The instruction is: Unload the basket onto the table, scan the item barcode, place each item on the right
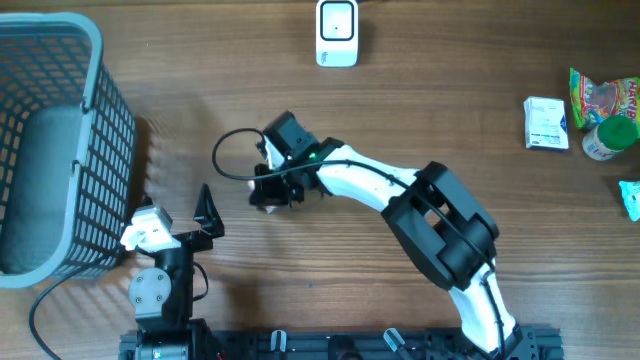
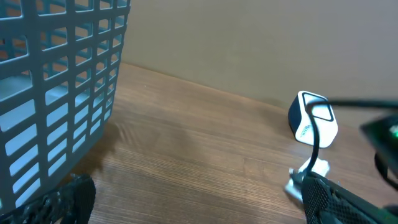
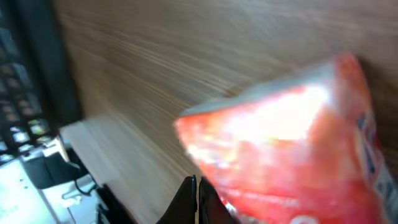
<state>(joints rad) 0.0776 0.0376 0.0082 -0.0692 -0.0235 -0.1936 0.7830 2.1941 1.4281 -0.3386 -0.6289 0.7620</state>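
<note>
R fingers pinch red packet edge; L fingers spread wide, just beside grey basket.

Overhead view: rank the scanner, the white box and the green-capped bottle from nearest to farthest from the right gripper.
From the right gripper:
1. The scanner, at the top edge.
2. The white box, far right.
3. The green-capped bottle, beyond the box, near the right edge.

blurred red packet, claw pinched shut on its lower edge, wooden table behind
</note>
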